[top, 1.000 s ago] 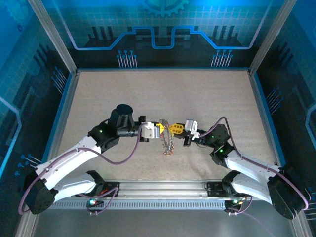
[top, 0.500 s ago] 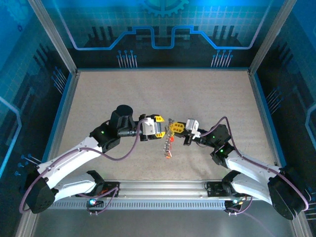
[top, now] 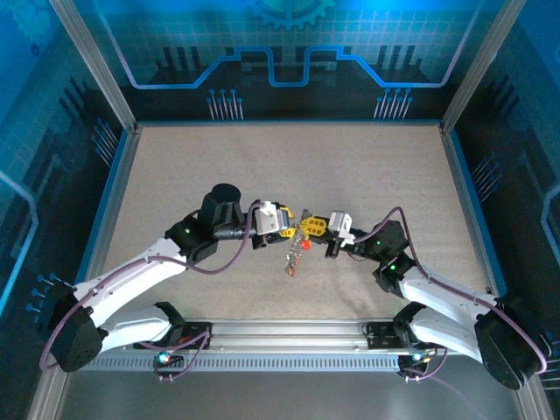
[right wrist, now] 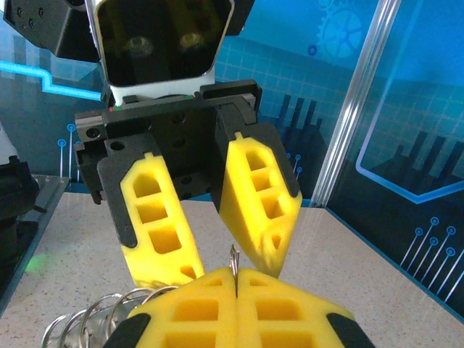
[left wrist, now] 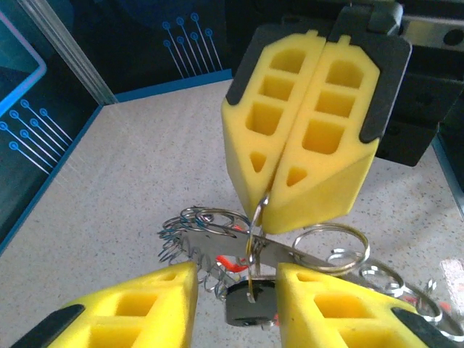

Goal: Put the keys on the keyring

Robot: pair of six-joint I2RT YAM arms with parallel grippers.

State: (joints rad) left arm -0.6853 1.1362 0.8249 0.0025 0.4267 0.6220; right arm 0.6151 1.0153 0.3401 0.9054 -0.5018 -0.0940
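Our left gripper (left wrist: 239, 308) has its fingers (left wrist: 145, 308) partly apart, straddling a hanging wire of the keyring (left wrist: 251, 275); we cannot tell whether they touch it. Just beyond, the keys (left wrist: 210, 250) dangle above the middle of the table (top: 192, 166). Farthest, our right gripper (left wrist: 270, 206) is pinched closed on the keyring's wire.

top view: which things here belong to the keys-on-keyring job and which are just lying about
Job in hand:
keyring, pinched in the shut right gripper
keys hanging below it
open left gripper

Just there:
table
blue walls
metal frame posts
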